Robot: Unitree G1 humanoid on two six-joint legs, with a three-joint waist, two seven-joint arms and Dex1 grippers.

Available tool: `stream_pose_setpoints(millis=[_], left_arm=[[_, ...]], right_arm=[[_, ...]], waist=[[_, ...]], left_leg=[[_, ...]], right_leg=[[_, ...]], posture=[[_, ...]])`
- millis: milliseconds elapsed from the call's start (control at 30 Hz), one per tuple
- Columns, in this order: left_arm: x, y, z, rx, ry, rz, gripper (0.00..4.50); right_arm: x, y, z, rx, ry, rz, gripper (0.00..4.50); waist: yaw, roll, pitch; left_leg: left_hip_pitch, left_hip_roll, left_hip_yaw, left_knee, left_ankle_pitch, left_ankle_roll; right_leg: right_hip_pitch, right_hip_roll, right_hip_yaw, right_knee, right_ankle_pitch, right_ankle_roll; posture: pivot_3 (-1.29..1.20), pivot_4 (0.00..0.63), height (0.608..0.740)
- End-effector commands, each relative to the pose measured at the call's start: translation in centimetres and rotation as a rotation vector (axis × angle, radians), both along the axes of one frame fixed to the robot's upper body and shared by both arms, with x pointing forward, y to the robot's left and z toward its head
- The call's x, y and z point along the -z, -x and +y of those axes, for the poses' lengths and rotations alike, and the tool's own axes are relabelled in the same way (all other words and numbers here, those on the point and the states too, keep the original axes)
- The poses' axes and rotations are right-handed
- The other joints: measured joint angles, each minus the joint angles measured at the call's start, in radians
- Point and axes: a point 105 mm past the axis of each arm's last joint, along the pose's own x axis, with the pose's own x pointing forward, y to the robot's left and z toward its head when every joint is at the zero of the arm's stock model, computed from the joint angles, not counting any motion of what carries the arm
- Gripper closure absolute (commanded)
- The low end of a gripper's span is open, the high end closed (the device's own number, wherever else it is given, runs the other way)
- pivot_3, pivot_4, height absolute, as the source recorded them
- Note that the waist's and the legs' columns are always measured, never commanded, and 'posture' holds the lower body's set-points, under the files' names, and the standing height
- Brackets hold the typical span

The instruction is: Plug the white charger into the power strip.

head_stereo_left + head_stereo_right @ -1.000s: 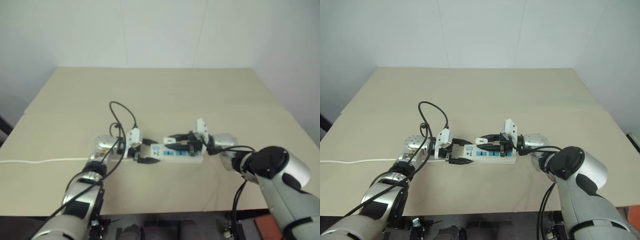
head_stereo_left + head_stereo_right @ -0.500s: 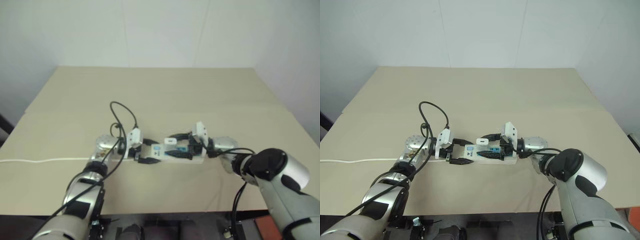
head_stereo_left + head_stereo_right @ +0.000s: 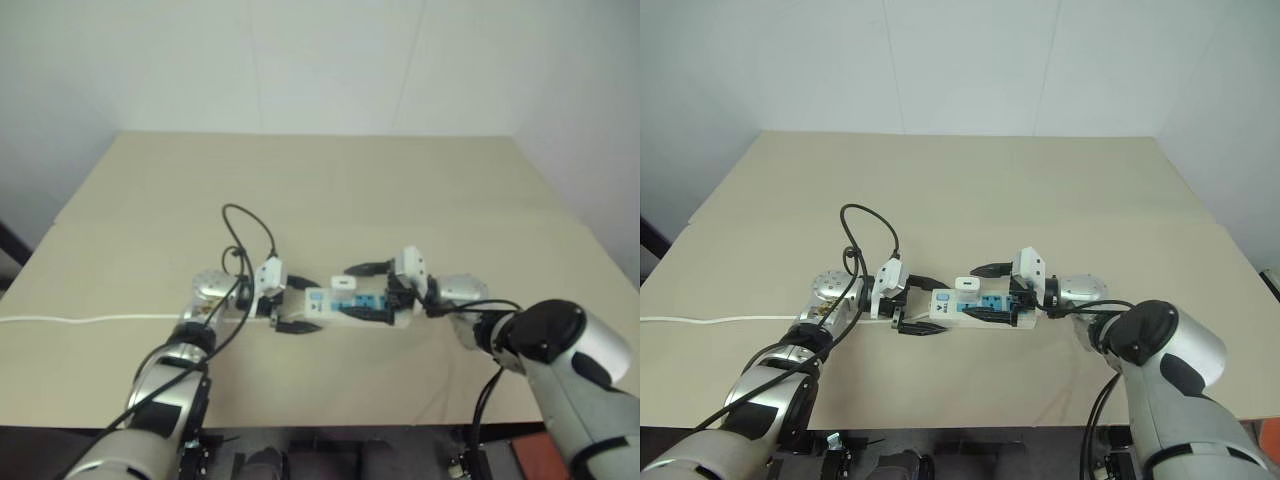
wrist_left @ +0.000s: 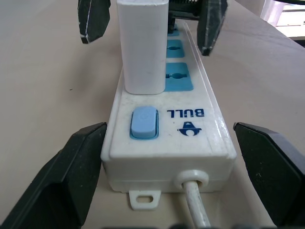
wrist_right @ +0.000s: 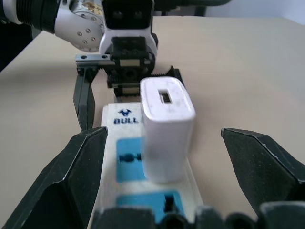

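Observation:
The white charger (image 3: 967,285) stands upright in the socket of the power strip (image 3: 940,308) nearest its switch end; it also shows as the white charger (image 4: 143,47) and the white charger (image 5: 167,126). My right gripper (image 3: 976,292) is open, its fingers (image 5: 71,181) spread well clear on either side of the charger and touching nothing. At the strip's switch end (image 4: 143,123) my left gripper (image 3: 925,306) is open too, one finger (image 4: 62,181) on each side of the bar. The strip lies flat on the table, near its front.
The strip's thin white cord (image 3: 700,321) runs off to the table's left edge. A black cable loop (image 3: 865,230) arches above my left wrist. The tan table (image 3: 1040,190) stretches far behind the strip, with its front edge close by.
My right gripper was shut on the charger over the strip; it has opened, let go and drawn back slightly to the right. The left gripper's fingers have spread a little wider.

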Motion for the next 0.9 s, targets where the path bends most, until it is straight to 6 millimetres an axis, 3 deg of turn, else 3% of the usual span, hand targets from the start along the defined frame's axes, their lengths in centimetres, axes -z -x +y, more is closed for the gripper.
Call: stream_pose_setpoints(millis=[33,100,233,367,467,667,900], left_arm=[[-1.3,-0.4,-0.2,-0.007,0.051,-0.057,0.04],[-1.8,-0.6,-0.1,-0.031,0.076,-0.091,0.04],[-4.6,0.0,1.5,0.028,0.135,-0.069,0.04],[-8.3,1.0,3.7,0.06,0.114,-0.101,0.04],[-9.0,1.8,5.5,0.054,0.043,-0.126,0.04],[-8.5,1.9,7.8,-0.014,-0.001,-0.119,0.04],[-8.2,2.4,7.9,-0.013,0.002,-0.103,0.04]], right_arm=[[0.5,0.5,-0.6,-0.011,0.019,0.028,0.0],[0.1,0.5,-1.2,-0.014,0.027,0.026,0.0],[-1.6,0.7,-4.4,-0.022,0.096,-0.033,0.0],[-4.7,1.2,-9.3,-0.018,0.211,-0.057,0.0],[-6.1,2.2,-12.2,-0.005,0.302,-0.066,0.0],[-6.9,2.8,-14.0,0.025,0.35,-0.071,0.0],[-6.4,2.4,-13.6,0.044,0.337,-0.086,0.0]], waist=[[0.0,0.0,0.0],[0.0,0.0,0.0],[0.006,0.001,0.002],[0.005,0.007,0.006],[0.006,0.011,0.01],[0.0,0.014,0.016],[-0.003,0.017,0.02]], left_leg=[[0.0,0.0,0.0,0.0,0.0,0.0],[-0.001,0.0,0.0,0.0,0.0,0.0],[-0.008,0.0,0.0,0.001,0.0,0.0],[-0.015,-0.001,0.001,0.001,0.001,-0.001],[-0.017,0.0,0.002,0.0,0.001,-0.001],[-0.013,0.0,0.006,-0.001,0.002,-0.002],[-0.013,0.001,0.006,0.0,0.003,-0.004]], right_leg=[[0.0,0.0,0.0,0.0,0.0,0.0],[-0.001,0.0,0.0,0.0,0.0,0.0],[-0.006,0.0,0.0,0.0,0.0,0.0],[-0.016,0.0,0.002,0.003,0.0,0.0],[-0.022,0.0,0.003,0.011,0.0,0.0],[-0.02,0.003,0.004,0.011,0.0,0.0],[-0.021,0.004,0.004,0.012,0.0,0.0]], posture=[[0.0,0.15,0.74],[0.0,0.15,0.74],[0.0,0.15,0.74],[0.0,0.15,0.74],[0.0,0.15,0.74],[0.0,0.15,0.74],[0.0,0.15,0.74]])
